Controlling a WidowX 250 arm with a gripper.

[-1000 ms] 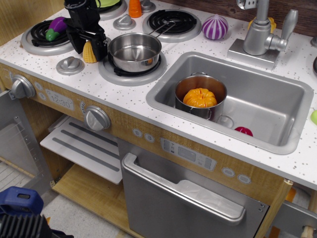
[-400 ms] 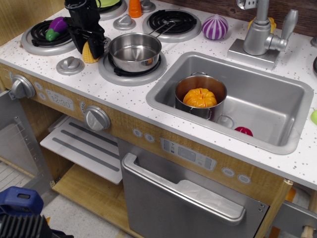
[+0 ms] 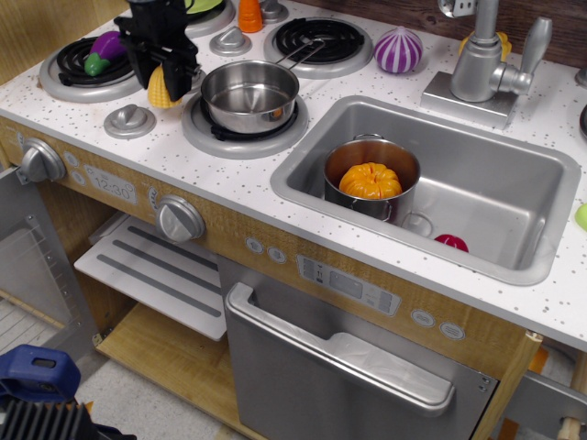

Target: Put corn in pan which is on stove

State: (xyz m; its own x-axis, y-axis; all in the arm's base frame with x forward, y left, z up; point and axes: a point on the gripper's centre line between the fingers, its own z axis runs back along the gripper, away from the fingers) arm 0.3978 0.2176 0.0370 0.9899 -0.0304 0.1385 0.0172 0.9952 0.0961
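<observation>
The yellow corn point(image 3: 160, 86) hangs between the black fingers of my gripper point(image 3: 163, 81), which is shut on it and holds it a little above the white speckled stove point(image 3: 174, 151), just left of the pan. The shiny steel pan point(image 3: 249, 93) stands empty on the front right burner, its wire handle pointing to the back right. The corn's upper end is hidden by the fingers.
A purple eggplant point(image 3: 103, 49) lies on the front left burner. A grey knob point(image 3: 129, 119) stands in front of the gripper. An orange carrot point(image 3: 249, 14) and a purple onion point(image 3: 399, 49) are at the back. The sink point(image 3: 495, 197) holds a steel pot point(image 3: 370, 179) with an orange pumpkin.
My gripper has risen with the corn in it, lifting it off the stove surface and slightly toward the back.
</observation>
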